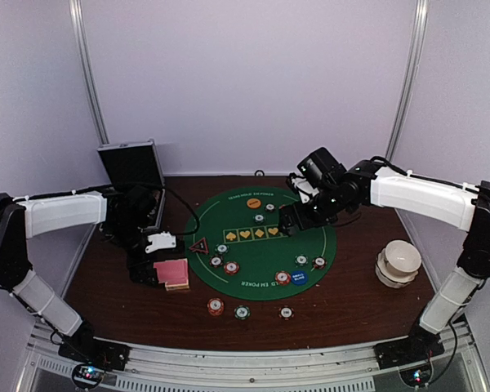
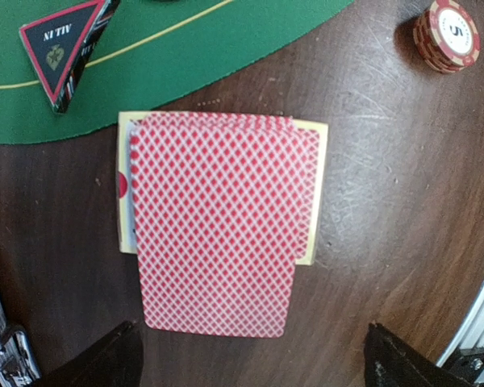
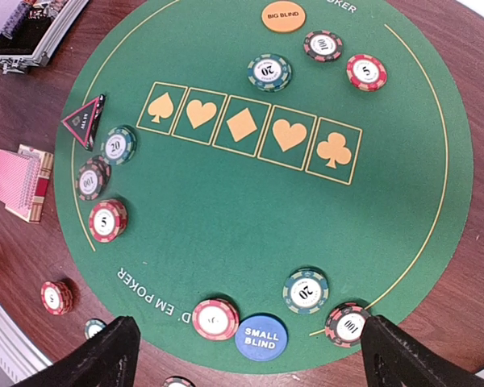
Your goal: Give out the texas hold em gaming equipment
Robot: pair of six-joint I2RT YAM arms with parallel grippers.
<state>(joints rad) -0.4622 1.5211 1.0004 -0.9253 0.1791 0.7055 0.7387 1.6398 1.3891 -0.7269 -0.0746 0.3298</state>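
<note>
1. The left gripper (image 2: 254, 351) hovers wide open and empty over the red-backed card deck (image 2: 218, 226). The deck lies on its tan box (image 2: 316, 161), just off the green mat (image 2: 185, 48) beside the all-in triangle (image 2: 64, 48) (likely lined up to lift a card).
2. The right gripper (image 3: 248, 337), also spread and empty, hangs above the row of suit symbols.
3. Chip stacks (image 3: 105, 219) sit in threes round the mat's rim, apparently one stake per seat.

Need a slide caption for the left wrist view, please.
Open left end effector over pink-red-backed cards; black-red triangle on green mat, red chips on table beyond.
</note>
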